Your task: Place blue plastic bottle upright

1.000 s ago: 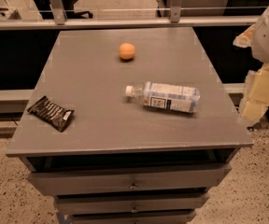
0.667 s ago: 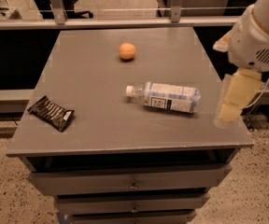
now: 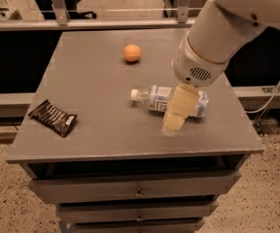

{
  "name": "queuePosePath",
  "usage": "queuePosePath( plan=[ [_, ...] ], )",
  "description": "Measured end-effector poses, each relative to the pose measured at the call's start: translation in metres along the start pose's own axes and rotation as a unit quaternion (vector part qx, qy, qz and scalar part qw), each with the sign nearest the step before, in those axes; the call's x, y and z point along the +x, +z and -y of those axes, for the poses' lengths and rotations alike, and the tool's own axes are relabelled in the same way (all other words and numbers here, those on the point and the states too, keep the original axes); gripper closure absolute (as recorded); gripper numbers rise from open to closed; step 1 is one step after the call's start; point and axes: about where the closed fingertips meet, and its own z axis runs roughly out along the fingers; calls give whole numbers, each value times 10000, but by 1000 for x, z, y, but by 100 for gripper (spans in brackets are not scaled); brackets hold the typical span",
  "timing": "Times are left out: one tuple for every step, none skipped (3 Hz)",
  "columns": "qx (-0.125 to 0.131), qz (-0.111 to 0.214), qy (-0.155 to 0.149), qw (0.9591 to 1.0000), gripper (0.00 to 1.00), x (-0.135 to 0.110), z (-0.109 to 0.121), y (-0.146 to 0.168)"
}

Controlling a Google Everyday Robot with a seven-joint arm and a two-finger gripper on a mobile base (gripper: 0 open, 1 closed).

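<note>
Cream hand (image 3: 172, 124) over white-capped blue plastic bottle (image 3: 153, 96), orange ball (image 3: 132, 53), black striped packet (image 3: 52, 118), grey table (image 3: 91, 84)

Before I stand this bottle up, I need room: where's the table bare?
Bare: the middle, between black packet, orange ball and blue plastic bottle; also the far left corner. Crowded at right, where the gripper hangs over the bottle.

Middle of blue plastic bottle (image 3: 153, 96) behind pincer (image 3: 173, 124)
</note>
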Motion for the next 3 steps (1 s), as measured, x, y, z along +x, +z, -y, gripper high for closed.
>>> queuePosePath(
  plan=[
    [-34,100,-62,9999,0,-25,8,35],
    [83,108,-181,9997,0,-31,25,61],
    [204,-108,-280,9993,1,-23,51,83]
  ],
)
